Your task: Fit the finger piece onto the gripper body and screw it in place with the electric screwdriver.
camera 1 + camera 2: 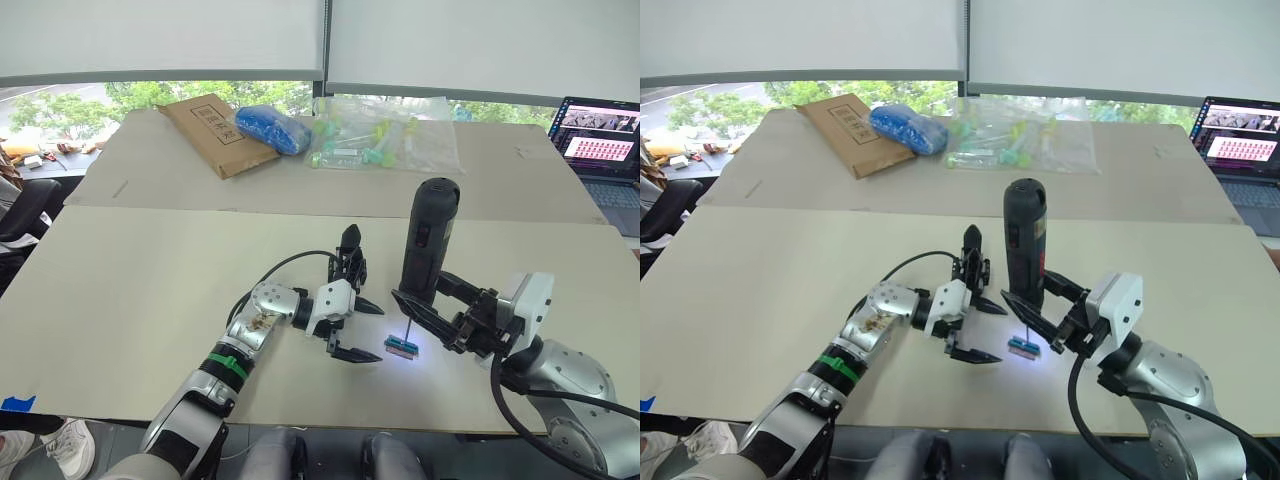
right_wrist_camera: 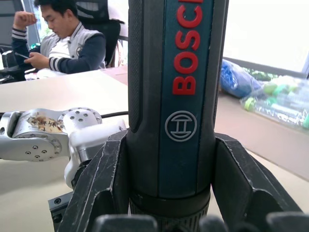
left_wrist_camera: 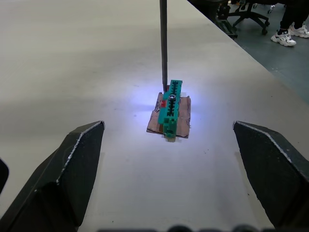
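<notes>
Left eye view: right gripper (image 1: pixel 432 315) grasping electric screwdriver (image 1: pixel 427 238) upright, bit on green block (image 1: pixel 401 347); left gripper (image 1: pixel 362 330) released beside it.

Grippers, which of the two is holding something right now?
The right gripper: its fingers clamp the upright electric screwdriver. The left gripper is open and empty beside the small green block.

electric screwdriver (image 2: pixel 176 96) cut off by frame edges — bit tip hidden behind green block (image 3: pixel 170 107).
</notes>
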Controlling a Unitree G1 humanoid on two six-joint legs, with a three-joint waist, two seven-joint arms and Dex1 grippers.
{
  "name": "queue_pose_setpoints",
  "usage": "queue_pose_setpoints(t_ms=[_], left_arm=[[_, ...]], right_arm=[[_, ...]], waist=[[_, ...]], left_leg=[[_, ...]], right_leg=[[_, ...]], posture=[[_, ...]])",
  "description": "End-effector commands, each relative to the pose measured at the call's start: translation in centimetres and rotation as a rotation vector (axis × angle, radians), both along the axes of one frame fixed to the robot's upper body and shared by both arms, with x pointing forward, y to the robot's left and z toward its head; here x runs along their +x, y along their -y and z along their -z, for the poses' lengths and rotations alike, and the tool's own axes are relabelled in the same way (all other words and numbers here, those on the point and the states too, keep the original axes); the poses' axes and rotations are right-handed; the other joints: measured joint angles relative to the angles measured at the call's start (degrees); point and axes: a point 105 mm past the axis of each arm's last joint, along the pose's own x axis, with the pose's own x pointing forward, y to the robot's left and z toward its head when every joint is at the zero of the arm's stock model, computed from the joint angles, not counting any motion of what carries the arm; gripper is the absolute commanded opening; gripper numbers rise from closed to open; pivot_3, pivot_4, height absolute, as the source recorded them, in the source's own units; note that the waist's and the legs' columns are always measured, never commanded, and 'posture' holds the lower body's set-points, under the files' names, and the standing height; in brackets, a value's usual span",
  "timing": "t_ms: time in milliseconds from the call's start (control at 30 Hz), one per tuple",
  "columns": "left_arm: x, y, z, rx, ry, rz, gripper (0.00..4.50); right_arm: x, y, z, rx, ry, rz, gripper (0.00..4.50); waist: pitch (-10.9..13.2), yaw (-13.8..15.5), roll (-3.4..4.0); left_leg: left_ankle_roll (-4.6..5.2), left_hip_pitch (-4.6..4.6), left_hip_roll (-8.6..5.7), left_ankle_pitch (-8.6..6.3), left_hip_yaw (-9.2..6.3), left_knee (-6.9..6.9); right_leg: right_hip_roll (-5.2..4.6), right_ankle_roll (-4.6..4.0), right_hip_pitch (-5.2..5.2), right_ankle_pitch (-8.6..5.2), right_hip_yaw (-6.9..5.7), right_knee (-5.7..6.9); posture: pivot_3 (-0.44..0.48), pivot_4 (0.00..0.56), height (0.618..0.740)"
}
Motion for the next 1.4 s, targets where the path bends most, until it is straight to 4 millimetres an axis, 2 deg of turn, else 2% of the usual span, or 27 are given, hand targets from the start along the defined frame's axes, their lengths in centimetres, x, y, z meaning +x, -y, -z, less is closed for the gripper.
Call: queue_pose_setpoints(t_ms=[33, 333, 1400], left_arm=[[0.01, 0.38, -0.55, -0.015, 0.033, 0.013, 4.50], [-0.04, 0.44, -0.58, -0.017, 0.032, 0.016, 4.50], [-0.15, 0.41, -0.59, -0.014, 0.032, 0.024, 4.50]], right_arm=[[-0.56, -0.14, -1.54, -0.018, 0.101, -0.014, 1.95], [-0.18, 0.48, -2.14, 0.104, 0.015, 0.010, 1.95], [0.01, 0.01, -1.79, 0.115, -0.026, 0.019, 1.95]], waist=[[0.00, 0.00, 0.00], [0.00, 0.00, 0.00], [0.00, -0.01, 0.00]], left_leg=[[0.00, 0.00, 0.00, 0.00, 0.00, 0.00], [0.00, 0.00, 0.00, 0.00, 0.00, 0.01], [0.00, 0.00, 0.00, 0.00, 0.00, 0.00]], right_leg=[[0.00, 0.00, 0.00, 0.00, 0.00, 0.00], [0.00, 0.00, 0.01, 0.00, 0.00, 0.00], [0.00, 0.00, 0.00, 0.00, 0.00, 0.00]], posture=[[0.000, 0.150, 0.740], [0.000, 0.150, 0.740], [0.000, 0.150, 0.740]])
